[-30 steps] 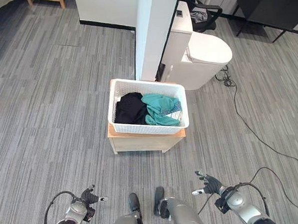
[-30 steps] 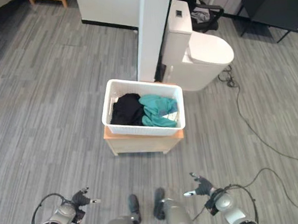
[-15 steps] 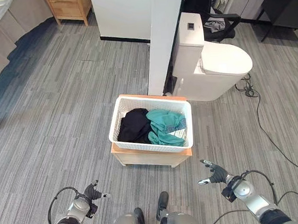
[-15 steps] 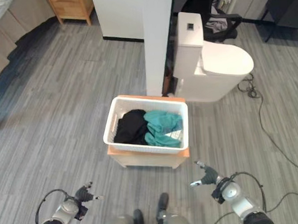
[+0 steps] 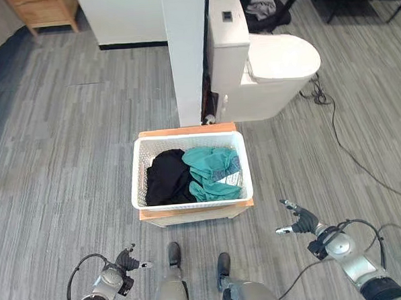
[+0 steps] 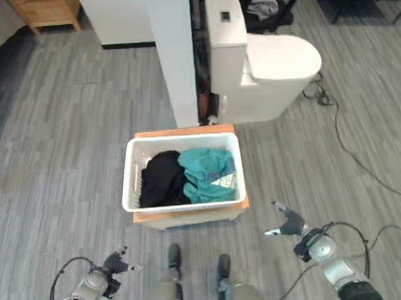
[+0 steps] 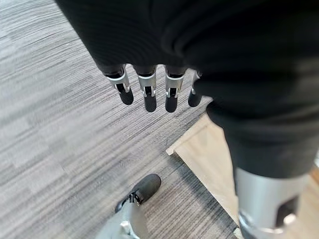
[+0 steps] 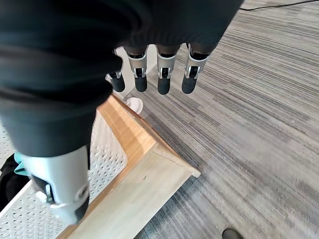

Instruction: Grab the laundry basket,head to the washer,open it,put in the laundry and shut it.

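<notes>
Grey plank floor point(image 5: 60, 164); white pillar point(image 5: 185, 50) and toilet point(image 5: 263, 66) behind. Laundry basket point(image 5: 140, 173) sits on the low wooden stand point(image 5: 190, 216), its top showing at back and front, black point(image 5: 165, 179) and teal clothes point(image 5: 211, 169) inside. Left hand point(image 5: 124, 263) and right hand point(image 5: 300, 220) low, fingers straight, empty. Stand's legs probably hidden.

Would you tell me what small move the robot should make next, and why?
Probably step closer and bring both hands up to the laundry basket: the left hand and right hand hang open, low and apart from it, holding nothing, while it sits on the wooden stand.
</notes>
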Tool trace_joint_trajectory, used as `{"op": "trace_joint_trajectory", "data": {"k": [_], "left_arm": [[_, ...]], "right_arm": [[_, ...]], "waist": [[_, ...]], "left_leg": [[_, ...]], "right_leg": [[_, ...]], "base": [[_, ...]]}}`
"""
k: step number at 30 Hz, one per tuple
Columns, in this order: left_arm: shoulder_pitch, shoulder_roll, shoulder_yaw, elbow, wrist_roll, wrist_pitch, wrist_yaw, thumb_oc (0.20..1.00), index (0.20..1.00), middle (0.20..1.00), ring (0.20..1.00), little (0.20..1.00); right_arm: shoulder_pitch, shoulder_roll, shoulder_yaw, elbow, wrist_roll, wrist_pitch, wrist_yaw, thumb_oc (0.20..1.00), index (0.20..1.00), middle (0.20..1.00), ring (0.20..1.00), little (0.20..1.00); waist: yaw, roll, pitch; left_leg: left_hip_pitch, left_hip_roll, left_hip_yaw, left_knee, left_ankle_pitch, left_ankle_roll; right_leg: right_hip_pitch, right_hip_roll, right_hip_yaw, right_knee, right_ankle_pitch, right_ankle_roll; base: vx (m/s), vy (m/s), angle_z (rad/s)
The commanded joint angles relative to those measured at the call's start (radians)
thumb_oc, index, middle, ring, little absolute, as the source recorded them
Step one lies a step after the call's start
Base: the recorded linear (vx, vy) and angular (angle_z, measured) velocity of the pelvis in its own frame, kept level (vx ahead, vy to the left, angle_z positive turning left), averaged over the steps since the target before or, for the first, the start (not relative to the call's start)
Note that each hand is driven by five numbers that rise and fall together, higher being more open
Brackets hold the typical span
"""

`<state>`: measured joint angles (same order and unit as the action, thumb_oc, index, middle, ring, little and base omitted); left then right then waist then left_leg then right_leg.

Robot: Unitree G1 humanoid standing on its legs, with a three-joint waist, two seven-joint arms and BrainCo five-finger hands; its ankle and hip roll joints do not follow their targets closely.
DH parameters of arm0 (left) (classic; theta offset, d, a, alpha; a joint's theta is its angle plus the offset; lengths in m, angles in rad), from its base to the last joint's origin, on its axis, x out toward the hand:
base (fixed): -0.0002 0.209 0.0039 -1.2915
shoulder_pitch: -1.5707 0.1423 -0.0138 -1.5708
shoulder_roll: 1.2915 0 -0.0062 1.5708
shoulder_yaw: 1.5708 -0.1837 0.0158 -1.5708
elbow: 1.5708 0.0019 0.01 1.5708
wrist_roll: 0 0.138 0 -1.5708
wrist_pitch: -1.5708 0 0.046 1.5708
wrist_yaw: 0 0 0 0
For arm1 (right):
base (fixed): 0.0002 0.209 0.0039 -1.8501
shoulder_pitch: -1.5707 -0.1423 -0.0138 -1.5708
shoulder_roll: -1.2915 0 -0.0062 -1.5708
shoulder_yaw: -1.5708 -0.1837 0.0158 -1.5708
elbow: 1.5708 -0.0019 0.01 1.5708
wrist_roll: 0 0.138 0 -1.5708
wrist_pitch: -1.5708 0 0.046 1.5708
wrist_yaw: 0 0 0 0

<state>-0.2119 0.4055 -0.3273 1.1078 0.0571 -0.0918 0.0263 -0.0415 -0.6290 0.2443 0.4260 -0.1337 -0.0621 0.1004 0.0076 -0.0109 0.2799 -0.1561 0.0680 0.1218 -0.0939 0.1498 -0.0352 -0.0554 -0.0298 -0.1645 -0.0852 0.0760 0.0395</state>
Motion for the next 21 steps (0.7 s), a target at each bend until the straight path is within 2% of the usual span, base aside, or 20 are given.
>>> {"op": "trace_joint_trajectory", "data": {"k": [1, 5, 7, 11, 12, 16, 18, 19, 21], "left_arm": [[-0.02, 0.047, 0.017, -0.006, 0.002, -0.024, 0.026, 1.0, 1.0, 1.0, 1.0, 1.0], [-0.031, 0.085, 0.04, -0.018, -0.011, -0.019, 0.027, 1.0, 1.0, 1.0, 1.0, 1.0], [-0.018, 0.104, 0.073, -0.041, -0.033, -0.005, 0.022, 1.0, 1.0, 1.0, 1.0, 1.0], [-0.006, 0.109, 0.117, -0.063, -0.108, 0.007, 0.013, 1.0, 1.0, 1.0, 1.0, 1.0], [0.027, 0.123, 0.147, -0.168, -0.181, 0.016, -0.001, 1.0, 1.0, 1.0, 1.0, 1.0], [0.146, 0.181, 0.176, -0.461, -0.329, 0.044, -0.043, 1.0, 1.0, 1.0, 1.0, 1.0], [0.192, 0.224, 0.147, -0.577, -0.384, 0.062, -0.082, 1.0, 1.0, 1.0, 1.0, 1.0], [0.194, 0.225, 0.147, -0.58, -0.385, 0.064, -0.083, 1.0, 1.0, 1.0, 1.0, 1.0], [0.192, 0.358, 0.027, -0.739, -0.512, 0.097, -0.127, 1.0, 1.0, 1.0, 1.0, 1.0]], "right_arm": [[-0.009, -0.024, -0.033, -0.08, -0.002, -0.023, -0.037, 1.0, 1.0, 1.0, 1.0, 1.0], [-0.002, -0.021, -0.078, -0.108, 0.008, -0.013, -0.048, 1.0, 1.0, 1.0, 1.0, 1.0], [0.051, -0.003, -0.153, -0.124, 0.054, 0.004, -0.048, 1.0, 1.0, 1.0, 1.0, 1.0], [0.087, 0.042, -0.227, -0.131, 0.171, 0.015, -0.06, 1.0, 1.0, 1.0, 1.0, 1.0], [0.13, 0.067, -0.289, -0.155, 0.258, 0.023, -0.058, 1.0, 1.0, 1.0, 1.0, 1.0], [0.211, 0.071, -0.397, -0.206, 0.392, 0.048, -0.062, 1.0, 1.0, 1.0, 1.0, 1.0], [0.236, 0.053, -0.427, -0.248, 0.455, 0.06, -0.054, 1.0, 1.0, 1.0, 1.0, 1.0], [0.238, 0.053, -0.427, -0.249, 0.456, 0.06, -0.053, 1.0, 1.0, 1.0, 1.0, 1.0], [0.188, -0.028, -0.387, -0.245, 0.684, 0.078, -0.062, 1.0, 1.0, 1.0, 1.0, 1.0]], "waist": [[0.037, -0.048, -0.045], [0.03, -0.055, -0.055], [0.019, -0.055, -0.068], [0.01, -0.05, -0.077], [0.006, -0.048, -0.081], [0.006, -0.037, -0.087], [0.005, -0.027, -0.089], [0.005, -0.027, -0.09], [0.008, -0.001, -0.104]], "left_leg": [[-0.012, 0.007, 0.012, 0.083, -0.069, -0.024], [0.004, -0.003, 0.024, 0.049, -0.069, -0.011], [0.02, -0.004, 0.027, 0.02, -0.067, -0.008], [0.017, -0.002, 0.028, 0.007, -0.063, -0.009], [0.004, 0.002, 0.026, 0.007, -0.055, -0.013], [-0.008, 0.006, 0.008, 0.007, -0.043, -0.017], [-0.007, 0.004, 0.0, 0.007, -0.04, -0.019], [-0.007, 0.004, -0.001, 0.007, -0.04, -0.019], [0.003, 0.003, -0.007, 0.007, -0.037, -0.023]], "right_leg": [[-0.01, -0.112, -0.016, 0.031, 0.004, 0.134], [-0.02, -0.126, -0.008, 0.029, 0.024, 0.148], [-0.019, -0.128, -0.012, 0.018, 0.033, 0.154], [-0.029, -0.128, -0.012, 0.005, 0.043, 0.156], [-0.037, -0.127, -0.016, -0.001, 0.046, 0.154], [-0.04, -0.124, -0.033, -0.002, 0.042, 0.148], [-0.036, -0.124, -0.042, -0.002, 0.041, 0.145], [-0.035, -0.124, -0.043, -0.002, 0.04, 0.145], [-0.02, -0.124, -0.056, -0.002, 0.037, 0.145]], "base": [[0.01, 0.106, -0.38], [0.0, 0.097, -0.09], [0.0, 0.047, 0.02], [-0.01, -0.001, -0.02], [-0.04, -0.025, -0.05], [0.0, -0.038, 0.01], [0.01, -0.031, 0.04], [0.02, -0.019, 0.04], [0.02, -0.033, 0.03]]}}
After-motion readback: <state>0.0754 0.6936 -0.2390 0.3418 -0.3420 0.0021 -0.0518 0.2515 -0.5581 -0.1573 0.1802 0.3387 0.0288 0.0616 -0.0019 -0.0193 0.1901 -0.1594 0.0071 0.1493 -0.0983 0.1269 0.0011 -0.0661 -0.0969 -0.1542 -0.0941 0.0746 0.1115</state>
